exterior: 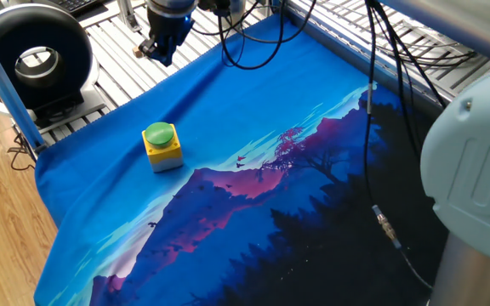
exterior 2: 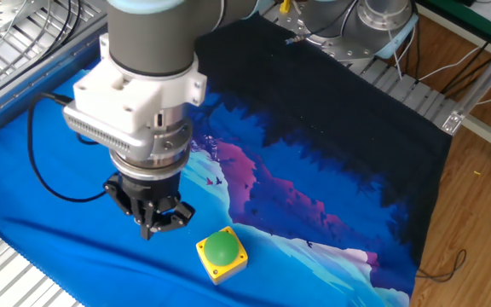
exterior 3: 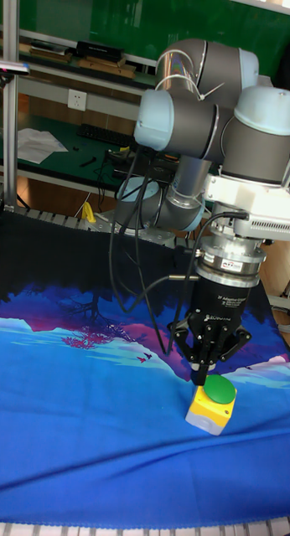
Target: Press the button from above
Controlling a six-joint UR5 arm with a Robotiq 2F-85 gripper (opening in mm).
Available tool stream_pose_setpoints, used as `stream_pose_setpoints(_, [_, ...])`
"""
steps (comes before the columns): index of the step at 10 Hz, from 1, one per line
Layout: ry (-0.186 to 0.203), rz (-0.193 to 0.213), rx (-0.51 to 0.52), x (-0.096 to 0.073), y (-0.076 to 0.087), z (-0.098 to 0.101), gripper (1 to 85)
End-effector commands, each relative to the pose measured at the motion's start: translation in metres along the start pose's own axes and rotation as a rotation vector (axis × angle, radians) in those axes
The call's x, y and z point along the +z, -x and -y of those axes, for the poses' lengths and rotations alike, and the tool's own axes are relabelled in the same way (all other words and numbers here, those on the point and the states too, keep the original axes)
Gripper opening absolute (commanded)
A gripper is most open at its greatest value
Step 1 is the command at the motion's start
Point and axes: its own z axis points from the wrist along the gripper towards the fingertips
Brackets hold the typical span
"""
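The button (exterior: 160, 134) is a green dome on a small yellow box (exterior: 165, 155), standing on the blue part of a printed cloth (exterior: 253, 110). It also shows in the other fixed view as the button (exterior 2: 222, 246) and in the tall view as the button (exterior 3: 219, 391). My gripper (exterior: 161, 53) hangs in the air, pointing down, with its fingers meeting at one tip and holding nothing. The gripper (exterior 2: 151, 227) sits behind the button and apart from it. In the tall view the gripper (exterior 3: 204, 374) ends just up and left of the dome.
A black ring-shaped device (exterior: 36, 54) stands on the slatted metal table past the cloth's edge. Black cables (exterior: 379, 119) hang over the dark part of the cloth, and a cable plug (exterior: 384, 227) hangs above it. The arm's pale blue joint fills the right side.
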Motion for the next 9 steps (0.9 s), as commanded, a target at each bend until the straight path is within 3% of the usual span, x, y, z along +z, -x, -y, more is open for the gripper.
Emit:
stream_pose_setpoints(1, [0.001, -0.001, 0.048, 0.009, 0.002, 0.000, 1.0])
stream_pose_setpoints(2, [0.026, 0.002, 0.070, 0.009, 0.004, -0.005, 1.0])
stream_pose_setpoints(4, [-0.002, -0.018, 0.069, 0.005, -0.004, 0.019, 1.0])
stream_pose_setpoints(5, [0.038, -0.032, 0.090, 0.000, -0.010, 0.021, 1.0])
stream_pose_setpoints(6, [0.035, -0.043, 0.084, -0.003, -0.016, 0.035, 1.0])
stream_pose_setpoints(7, [0.025, -0.057, 0.055, -0.003, -0.028, 0.054, 1.0])
stream_pose_setpoints(8, [0.043, -0.127, 0.010, -0.005, -0.058, 0.067, 1.0])
stream_pose_setpoints(9, [0.050, -0.116, 0.008, -0.007, -0.063, 0.076, 1.0])
